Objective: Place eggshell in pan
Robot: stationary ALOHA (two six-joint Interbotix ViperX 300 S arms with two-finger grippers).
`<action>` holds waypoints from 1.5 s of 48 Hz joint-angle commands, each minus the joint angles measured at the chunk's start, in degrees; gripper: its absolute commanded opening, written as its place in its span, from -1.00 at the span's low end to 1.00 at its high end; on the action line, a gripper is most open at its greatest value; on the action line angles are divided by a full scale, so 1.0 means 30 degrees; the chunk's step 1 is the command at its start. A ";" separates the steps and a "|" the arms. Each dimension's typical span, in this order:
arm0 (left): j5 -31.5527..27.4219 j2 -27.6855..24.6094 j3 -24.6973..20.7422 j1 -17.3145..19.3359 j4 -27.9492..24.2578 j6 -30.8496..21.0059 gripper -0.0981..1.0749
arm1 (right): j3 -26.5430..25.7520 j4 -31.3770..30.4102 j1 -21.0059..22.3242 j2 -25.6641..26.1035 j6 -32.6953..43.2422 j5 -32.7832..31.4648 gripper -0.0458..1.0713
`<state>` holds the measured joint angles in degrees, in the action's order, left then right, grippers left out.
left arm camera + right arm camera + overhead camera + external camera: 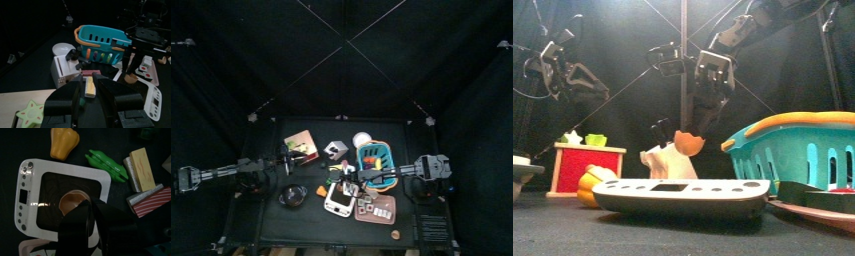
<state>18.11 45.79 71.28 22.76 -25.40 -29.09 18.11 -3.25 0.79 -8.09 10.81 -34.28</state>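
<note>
The eggshell (70,202), a small pale peach-tinted cup, sits between the tips of my right gripper (79,210), which is shut on it above the black plate of a white phone-like device (33,183). In the front view the eggshell (684,140) hangs just under the right gripper (700,122), off the table. The pan (294,193), small, round and dark with a greyish rim, lies left of the device (338,207), near the left arm. My left gripper (90,100) is open and empty, raised above the table's left side (267,172).
A teal basket (378,155) with an orange rim stands at the right. A red box (587,165) stands at the back left and a white knife block mid-table. A yellow pepper (63,143), a green pod (107,163) and small blocks (140,165) lie around the device.
</note>
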 commanded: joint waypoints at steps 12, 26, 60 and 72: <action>0.0059 -0.0029 -0.0205 0.0059 0.0029 0.0029 0.33 | -0.0381 -0.2051 0.3398 0.2637 0.0176 -0.1318 -0.02; 0.0088 -0.0029 -0.0176 0.0059 0.0029 0.0029 0.33 | -0.0117 -0.2227 0.7588 0.3691 0.0322 -0.0908 -0.02; -0.0293 -0.0029 -0.0146 0.0146 0.0029 0.0029 0.33 | 0.1377 -0.3076 1.1719 0.3340 0.0352 -0.0879 0.04; -0.0264 -0.0029 -0.0176 0.0146 -0.0029 0.0059 0.33 | 0.1494 -0.3164 1.1836 0.3311 0.0352 -0.0908 0.27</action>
<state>17.05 45.79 71.54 23.03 -25.49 -29.09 23.29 -12.57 35.86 0.70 11.95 -37.18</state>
